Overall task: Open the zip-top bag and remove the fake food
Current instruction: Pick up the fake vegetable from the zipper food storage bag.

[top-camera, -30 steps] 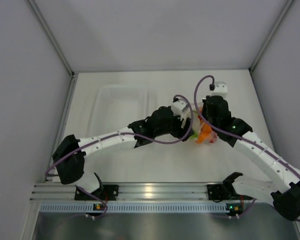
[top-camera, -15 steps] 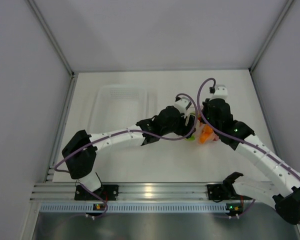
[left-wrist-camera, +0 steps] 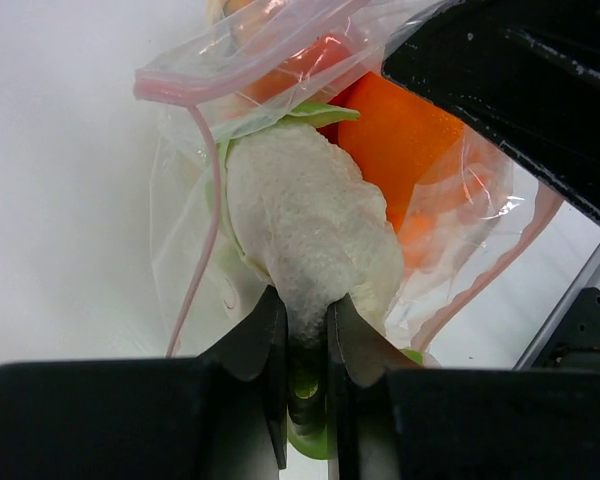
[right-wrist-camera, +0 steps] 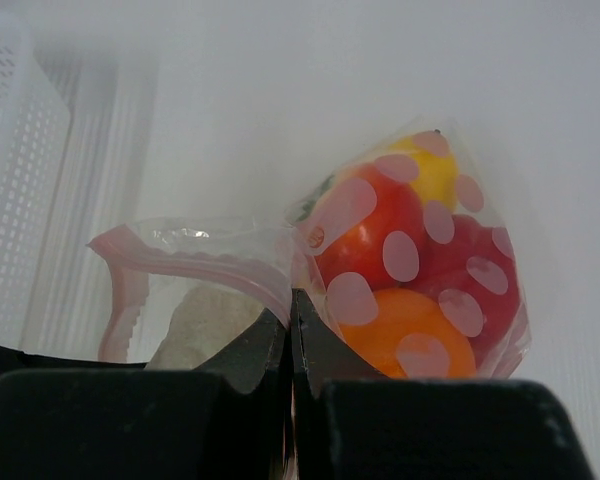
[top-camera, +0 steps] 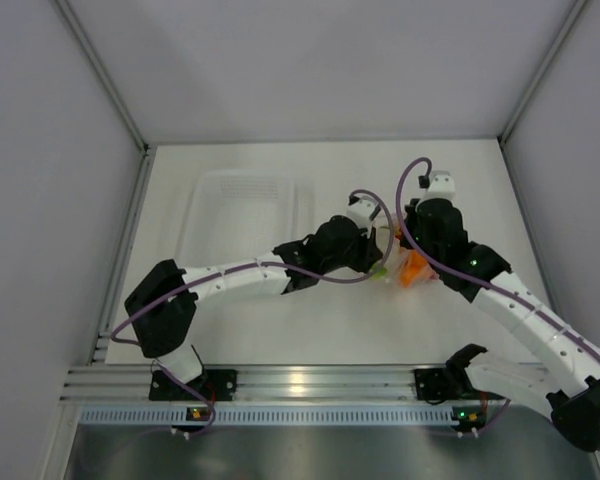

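The zip-top bag (top-camera: 408, 266) lies at mid-table right, clear with a pink zip strip (left-wrist-camera: 242, 70), its mouth open. My left gripper (left-wrist-camera: 307, 318) reaches into the mouth and is shut on the white cauliflower (left-wrist-camera: 305, 215), which has green leaves at its base. My right gripper (right-wrist-camera: 291, 318) is shut on the bag's plastic (right-wrist-camera: 230, 250) just by the zip strip. More fake food is still inside the bag: a red tomato (right-wrist-camera: 365, 240), an orange fruit (right-wrist-camera: 415, 335), a yellow lemon (right-wrist-camera: 432, 172) and a red piece (right-wrist-camera: 480, 275). From above, both grippers meet over the bag.
A rigid white tray (top-camera: 242, 215) stands left of the bag, at the back left of the table; its perforated wall (right-wrist-camera: 20, 180) also shows in the right wrist view. The right arm's black body (left-wrist-camera: 520, 90) crowds the bag's far side. White walls enclose the table.
The left arm has pushed rightward to the bag mouth, and its jaws have closed from wide open onto the cauliflower. The right gripper has kept its hold on the bag.
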`<act>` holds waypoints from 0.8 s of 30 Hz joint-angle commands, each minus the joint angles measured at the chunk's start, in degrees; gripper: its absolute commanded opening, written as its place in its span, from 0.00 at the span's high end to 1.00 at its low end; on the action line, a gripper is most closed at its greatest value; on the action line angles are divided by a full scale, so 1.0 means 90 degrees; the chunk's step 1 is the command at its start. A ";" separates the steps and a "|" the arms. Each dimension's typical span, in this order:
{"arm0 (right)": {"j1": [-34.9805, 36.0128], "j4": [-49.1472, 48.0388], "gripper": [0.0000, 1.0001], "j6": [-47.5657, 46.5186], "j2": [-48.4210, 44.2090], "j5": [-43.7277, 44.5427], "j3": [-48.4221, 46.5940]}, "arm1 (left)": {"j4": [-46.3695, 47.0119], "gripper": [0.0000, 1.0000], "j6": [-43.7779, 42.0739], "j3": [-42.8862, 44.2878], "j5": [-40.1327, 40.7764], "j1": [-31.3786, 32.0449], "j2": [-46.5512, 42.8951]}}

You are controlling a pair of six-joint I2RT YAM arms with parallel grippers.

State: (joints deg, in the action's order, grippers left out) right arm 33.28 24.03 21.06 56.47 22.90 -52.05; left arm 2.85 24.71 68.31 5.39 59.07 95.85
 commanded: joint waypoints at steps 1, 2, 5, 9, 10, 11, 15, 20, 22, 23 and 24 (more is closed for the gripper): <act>0.0101 -0.0259 1.00 -0.0083 -0.0073 -0.0044 -0.0153 | 0.0824 1.00 -0.0166 -0.0256 -0.0275 -0.0010 -0.0454; 0.0111 -0.0219 1.00 -0.0123 0.0033 -0.0015 -0.0173 | 0.0961 1.00 -0.0206 -0.0372 -0.0518 -0.0010 -0.0542; 0.0101 -0.0258 1.00 -0.0211 0.0209 0.0141 -0.0164 | 0.1547 1.00 -0.0372 -0.0841 -0.0862 -0.0001 -0.0874; 0.0101 -0.0161 1.00 -0.0425 0.0590 0.0239 -0.0329 | 0.1958 1.00 -0.0607 -0.1261 -0.1213 -0.0001 -0.1323; 0.0101 -0.0160 1.00 -0.0474 0.0668 0.0191 -0.0388 | 0.2113 1.00 -0.0655 -0.1427 -0.1253 -0.0001 -0.1411; 0.0101 -0.0141 1.00 -0.0494 0.0824 0.0200 -0.0427 | 0.2182 1.00 -0.0704 -0.1515 -0.1311 -0.0001 -0.1489; 0.0101 -0.0092 1.00 -0.0572 0.1079 0.0288 -0.0486 | 0.2660 1.00 -0.0899 -0.2013 -0.1458 0.0009 -0.2103; 0.0092 -0.0219 1.00 -0.0494 0.1138 0.0444 -0.0301 | 0.3285 1.00 -0.0949 -0.2716 -0.0941 -0.0001 -0.2788; 0.0092 -0.0248 1.00 -0.0436 0.1167 0.0503 -0.0232 | 0.3491 1.00 -0.0851 -0.3000 -0.0601 0.0009 -0.3149; 0.0082 -0.0248 1.00 -0.0426 0.1196 0.0513 -0.0222 | 0.3511 1.00 -0.0803 -0.3088 -0.0019 0.0009 -0.3247; 0.0082 -0.0258 1.00 -0.0378 0.1197 0.0532 -0.0193 | 0.3531 1.00 -0.0686 -0.3204 0.0316 -0.0001 -0.3461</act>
State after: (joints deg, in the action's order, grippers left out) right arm 33.39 23.86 17.10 66.83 24.97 -53.67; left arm 25.34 17.34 41.23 -0.21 59.02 69.65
